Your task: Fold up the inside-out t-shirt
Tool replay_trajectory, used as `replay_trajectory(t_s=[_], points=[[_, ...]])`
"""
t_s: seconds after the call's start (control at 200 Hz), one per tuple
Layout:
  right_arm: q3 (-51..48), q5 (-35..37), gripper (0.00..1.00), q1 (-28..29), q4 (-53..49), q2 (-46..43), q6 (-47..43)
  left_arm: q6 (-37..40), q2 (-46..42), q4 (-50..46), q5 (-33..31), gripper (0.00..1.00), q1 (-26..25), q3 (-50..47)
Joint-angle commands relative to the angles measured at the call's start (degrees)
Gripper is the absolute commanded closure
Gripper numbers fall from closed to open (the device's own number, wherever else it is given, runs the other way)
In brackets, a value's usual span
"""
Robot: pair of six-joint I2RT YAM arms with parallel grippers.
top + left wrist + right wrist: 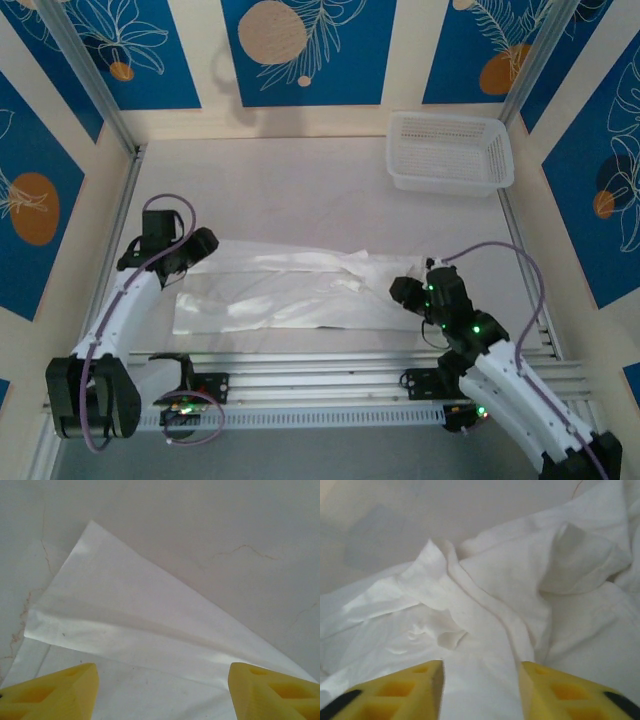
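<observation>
The inside-out t-shirt point(290, 300) lies flat as a long white band across the middle of the table, wrinkled towards its right end. My left gripper point(205, 243) hovers over the shirt's left end, open. In the left wrist view its yellow fingers point(60, 692) stand wide apart above a smooth, pointed corner of the shirt point(125, 615). My right gripper point(402, 290) is at the shirt's bunched right end. Its jaws point(481, 677) are open, well above a raised fold of the cloth point(495, 580).
A white mesh basket point(440, 182) stands at the back right of the table. Aluminium rails point(320, 372) run along the near edge between the arm bases. Metal frame posts point(118, 215) border the table on the left and right.
</observation>
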Motion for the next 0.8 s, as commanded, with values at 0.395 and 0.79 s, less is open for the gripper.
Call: replay_trajectory(t_s=[0.395, 0.79], points=[[33.11, -1.72, 0.44, -1.11, 0.66, 51.85, -16.92, 2.05, -1.28, -1.19, 4.01, 0.31, -3.90, 2.38], [39.51, -14.85, 0.82, -2.86, 1.08, 66.54, -16.04, 1.13, -1.78, -1.36, 4.18, 0.30, -4.45, 1.08]])
